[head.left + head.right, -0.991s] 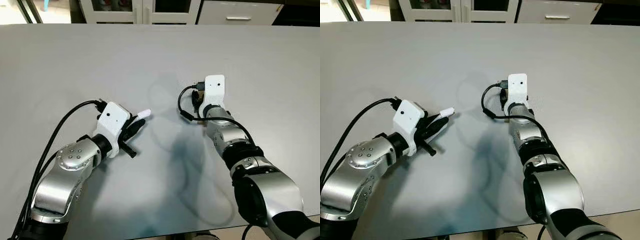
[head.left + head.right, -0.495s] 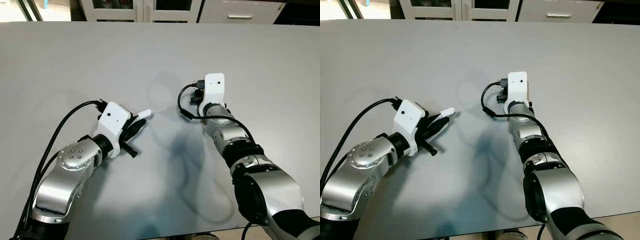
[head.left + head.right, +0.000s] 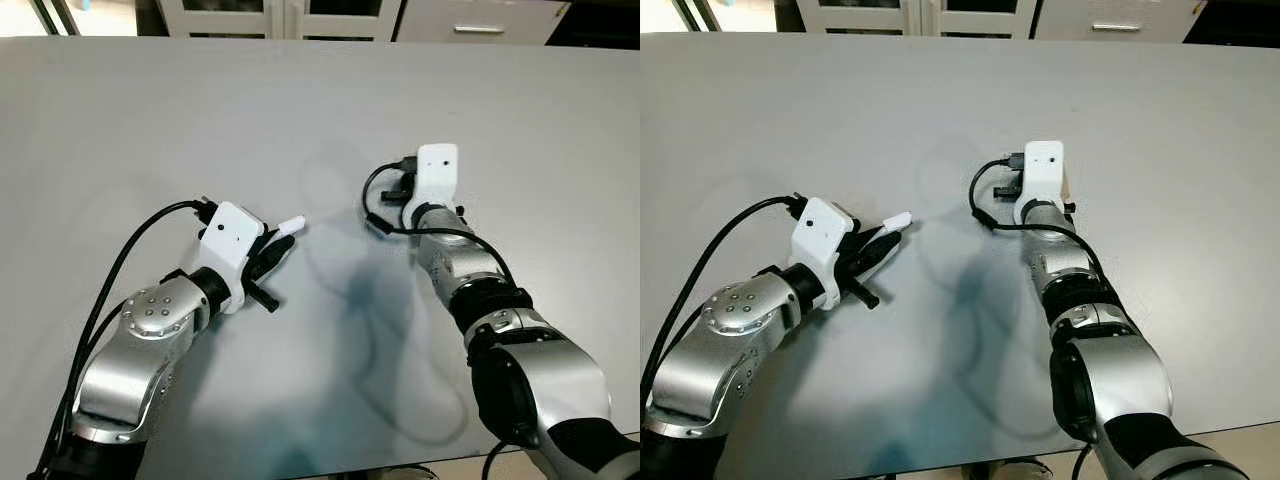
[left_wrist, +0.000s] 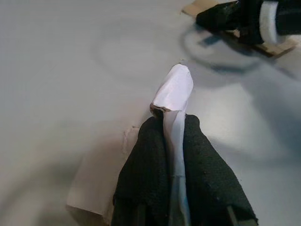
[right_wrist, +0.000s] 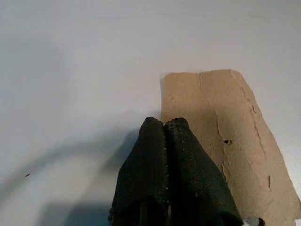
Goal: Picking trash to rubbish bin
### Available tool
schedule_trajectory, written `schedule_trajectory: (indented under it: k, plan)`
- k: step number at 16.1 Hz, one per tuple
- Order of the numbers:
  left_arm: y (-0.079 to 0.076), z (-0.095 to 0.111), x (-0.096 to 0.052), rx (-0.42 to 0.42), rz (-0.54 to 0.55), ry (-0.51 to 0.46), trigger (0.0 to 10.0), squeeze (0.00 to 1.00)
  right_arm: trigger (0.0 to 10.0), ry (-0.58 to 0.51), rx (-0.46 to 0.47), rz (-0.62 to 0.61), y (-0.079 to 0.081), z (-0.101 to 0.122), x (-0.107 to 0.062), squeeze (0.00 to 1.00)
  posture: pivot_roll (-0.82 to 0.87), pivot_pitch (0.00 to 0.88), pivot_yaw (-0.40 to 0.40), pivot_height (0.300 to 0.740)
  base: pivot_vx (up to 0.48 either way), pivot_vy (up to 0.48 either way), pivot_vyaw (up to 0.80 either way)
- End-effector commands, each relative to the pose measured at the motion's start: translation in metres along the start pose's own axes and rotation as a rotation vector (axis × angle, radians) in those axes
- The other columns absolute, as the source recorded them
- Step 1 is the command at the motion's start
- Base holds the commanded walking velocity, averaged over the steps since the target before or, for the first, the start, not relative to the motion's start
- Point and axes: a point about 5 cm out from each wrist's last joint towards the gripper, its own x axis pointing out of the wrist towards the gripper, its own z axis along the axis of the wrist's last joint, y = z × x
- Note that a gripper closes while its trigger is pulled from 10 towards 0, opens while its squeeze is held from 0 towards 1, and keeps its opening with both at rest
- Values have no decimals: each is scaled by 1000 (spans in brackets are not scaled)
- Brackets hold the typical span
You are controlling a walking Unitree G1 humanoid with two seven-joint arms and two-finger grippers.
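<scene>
Left gripper (image 4: pixel 173 127) pinches white paper scrap (image 4: pixel 175 89)

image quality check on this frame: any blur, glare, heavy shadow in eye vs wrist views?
Eye views: sharp, even light; soft double shadows of the arms on the grey table, no glare. Left wrist view: left gripper and its white paper scrap are sharp, background softer. Right wrist view: right gripper blurred up close, brown cardboard piece fairly sharp, dim shadow beneath the jaws.

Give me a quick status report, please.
Left gripper shut on white paper scrap. Right gripper shut, over brown cardboard piece. Table unobstructed.
</scene>
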Motion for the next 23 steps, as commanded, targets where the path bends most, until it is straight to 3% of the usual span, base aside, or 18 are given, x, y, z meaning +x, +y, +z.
schedule_trajectory:
  k: [1, 9, 12, 14, 15, 19, 23]
  plan:
    - [-3, 1, 2, 7, -11, -6, 10000, 0, 10000, 76, 38, -38, -11, -16, -2, 0, 87, 266, -83, 740, 0, 0, 0]
    - [2, 9, 14, -10, 43, -65, 10000, 0, 10000, -167, 299, 55, -13, 45, -3, 0, 55, 233, -94, 740, 0, 0, 0]
    - [0, 9, 17, -13, 45, -75, 10000, 0, 10000, -176, 283, 68, -13, 51, -5, 0, 47, 226, -99, 740, 0, 0, 0]
    - [-2, 9, 19, -11, 52, -82, 10000, 0, 10000, -106, 238, 36, -19, 31, -6, 27, 48, 231, -105, 740, 0, 0, 0]
    - [-2, 9, 18, -12, 53, -83, 10000, 0, 10000, -94, 229, 31, -20, 28, -6, 965, 46, 236, -106, 740, 0, 0, 0]
    - [-5, 4, 17, -16, 48, -68, 10000, 0, 10000, 10, 194, 8, -28, -2, -10, 1000, 42, 252, -108, 740, 0, 0, 0]
    - [-4, 4, 16, -15, 47, -65, 10000, 0, 10000, 22, 199, 39, -23, -8, -12, 1000, 44, 254, -104, 740, 0, 0, 0]
